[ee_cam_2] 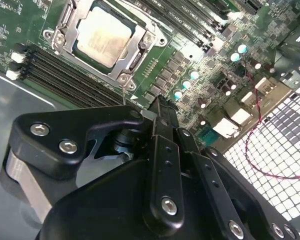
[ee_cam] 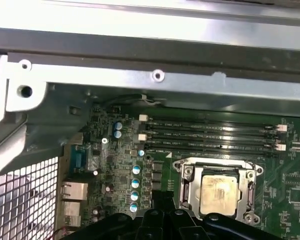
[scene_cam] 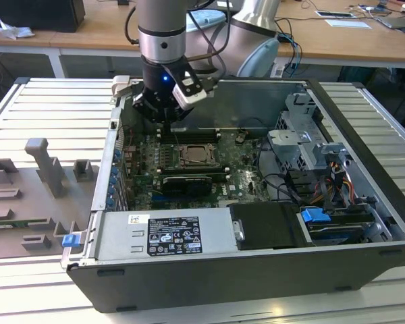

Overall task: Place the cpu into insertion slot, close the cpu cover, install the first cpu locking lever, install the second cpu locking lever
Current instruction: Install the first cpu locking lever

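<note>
The cpu (scene_cam: 198, 156) (ee_cam_2: 103, 33) (ee_cam: 218, 193), pale silver-beige, lies flat in the insertion slot (ee_cam: 185, 171) on the green board inside the open computer case. The silvery cpu cover (ee_cam_2: 136, 49) (ee_cam: 217, 164) lies down around the chip's edges, framing it. My gripper (scene_cam: 163, 119) (ee_cam_2: 159, 104) (ee_cam: 162, 198) hangs above the board beside the socket, toward the exterior view's left and back. It touches neither the chip nor the frame. Its black fingers meet at the tip, shut with nothing between them.
Long black memory slots (ee_cam: 210, 135) (ee_cam_2: 65, 75) run beside the socket. The case wall (ee_cam: 155, 75) and perforated rear panel (ee_cam: 25, 195) are close to the gripper. A power supply (scene_cam: 165, 233), drive cage (scene_cam: 310, 145) and cables fill the case's front and right. Grey fixtures (scene_cam: 44, 165) stand outside.
</note>
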Controlling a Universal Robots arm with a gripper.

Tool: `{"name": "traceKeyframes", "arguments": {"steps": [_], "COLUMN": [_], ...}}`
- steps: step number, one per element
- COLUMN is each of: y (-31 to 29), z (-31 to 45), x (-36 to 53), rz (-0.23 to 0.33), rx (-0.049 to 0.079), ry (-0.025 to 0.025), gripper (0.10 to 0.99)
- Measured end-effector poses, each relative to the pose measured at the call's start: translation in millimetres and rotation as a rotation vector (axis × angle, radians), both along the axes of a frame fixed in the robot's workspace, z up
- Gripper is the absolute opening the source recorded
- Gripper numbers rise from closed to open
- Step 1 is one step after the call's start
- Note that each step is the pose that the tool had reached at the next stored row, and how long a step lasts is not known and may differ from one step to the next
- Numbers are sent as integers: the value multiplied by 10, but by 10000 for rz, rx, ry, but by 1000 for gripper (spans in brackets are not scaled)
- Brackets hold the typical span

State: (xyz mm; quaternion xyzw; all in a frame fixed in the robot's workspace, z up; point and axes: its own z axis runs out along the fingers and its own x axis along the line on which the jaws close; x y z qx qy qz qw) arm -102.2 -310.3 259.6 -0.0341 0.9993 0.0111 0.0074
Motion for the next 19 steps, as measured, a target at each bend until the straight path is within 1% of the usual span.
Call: {"name": "traceKeyframes", "arguments": {"steps": [3,4,5,7,13,17,19], "y": [75,114,133,149,154,199,208], "z": [-3,-4,-4,-4,-4,-4,-4], "x": [-5,-12,-14,-15,-22,-21,-16], "rz": [1,-1,0,0,-1,0,1], "rx": [0,0,0,1,0,1,0], "ry": [1,0,0,0,1,0,0], "gripper": [106,106,106,106,106,106,106]}}
